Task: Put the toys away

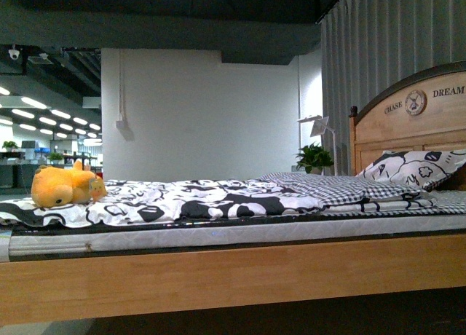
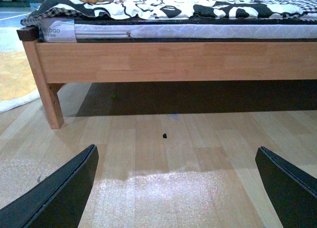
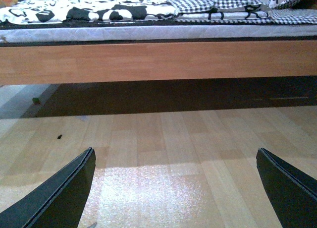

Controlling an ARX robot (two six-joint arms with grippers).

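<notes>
A wooden bed (image 1: 218, 277) fills the scene, spread with a black-and-white quilt (image 1: 218, 196), with a pillow (image 1: 415, 167) at its right end. The orange-yellow plush toy (image 1: 65, 186) lies on the quilt at the far left end. The left gripper (image 2: 177, 149) and right gripper (image 3: 176, 149) both hang low over the wooden floor (image 3: 198, 124), jaws spread wide and empty. This looks like the approach step: next, the left arm likely must rise to mattress height and reach the toy. No storage spot shows.
</notes>
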